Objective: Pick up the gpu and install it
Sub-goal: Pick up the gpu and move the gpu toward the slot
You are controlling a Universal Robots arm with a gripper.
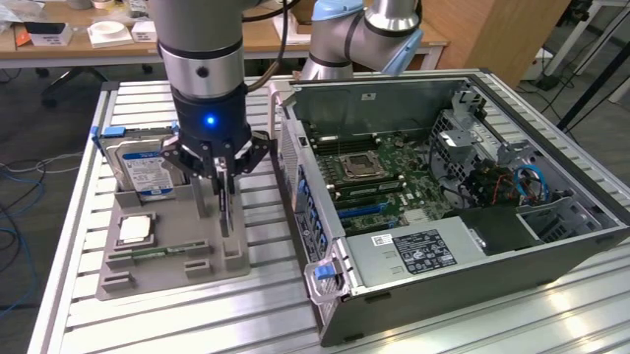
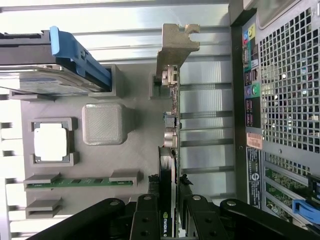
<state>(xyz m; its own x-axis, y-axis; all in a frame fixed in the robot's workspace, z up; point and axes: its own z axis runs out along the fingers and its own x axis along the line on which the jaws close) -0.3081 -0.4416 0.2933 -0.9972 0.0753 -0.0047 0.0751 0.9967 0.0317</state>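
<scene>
Thin green circuit-card gpu [image 1: 226,214] with silver end bracket is being held upright on edge above grey plastic parts tray [image 1: 172,254], centre-left of exterior frame. This way both faces are being offered to black gripper [image 1: 224,193]. Card is being pinched between its fingers [image 2: 150,205].

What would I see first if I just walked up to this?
Probably the robot's gripper, blue light glowing, clamped on the gpu hanging on edge above the gray tray. On the exterior view's right, an open computer case shows its green motherboard. A hard drive with a blue label stands in the tray.
</scene>
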